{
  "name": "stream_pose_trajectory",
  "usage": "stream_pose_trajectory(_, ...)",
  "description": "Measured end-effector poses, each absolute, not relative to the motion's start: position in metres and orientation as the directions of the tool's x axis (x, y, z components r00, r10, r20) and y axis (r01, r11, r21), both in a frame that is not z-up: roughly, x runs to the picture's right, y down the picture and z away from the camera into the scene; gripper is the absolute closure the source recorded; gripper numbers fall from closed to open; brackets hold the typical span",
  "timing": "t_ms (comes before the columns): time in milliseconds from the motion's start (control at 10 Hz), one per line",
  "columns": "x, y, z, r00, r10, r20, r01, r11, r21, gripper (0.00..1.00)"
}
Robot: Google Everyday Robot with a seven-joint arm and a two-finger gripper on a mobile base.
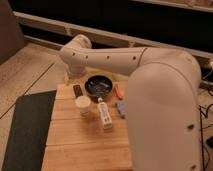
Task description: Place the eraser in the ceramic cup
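The eraser [77, 90], a small dark block, lies flat on the wooden table [85, 142] near its far left corner. Just in front of it the cream-white ceramic cup [83, 104] stands upright with nothing visible inside. My white arm reaches in from the right and bends down at the table's far left edge. The gripper [70, 76] hangs there behind the eraser, largely hidden by the wrist, and it holds nothing.
A dark bowl [98, 86] sits right of the eraser. An orange piece [118, 91] and a blue-grey piece [120, 108] lie further right. A white bar with dark marks [105, 116] lies beside the cup. A black mat [27, 130] covers the floor to the left.
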State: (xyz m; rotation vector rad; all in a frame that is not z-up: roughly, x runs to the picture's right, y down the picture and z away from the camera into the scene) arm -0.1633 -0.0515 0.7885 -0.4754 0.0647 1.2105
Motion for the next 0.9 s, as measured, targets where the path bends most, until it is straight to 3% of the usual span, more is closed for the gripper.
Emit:
stream_pose_trajectory(400,-0.180,-0.070,0.830,0.409,0.873,-0.266,-0.873,0.289,-0.394,0.35)
stream_pose_trajectory(900,-0.172,-0.064,0.831,0.454,0.845,-0.284,-0.864,0.339,-0.372,0.35)
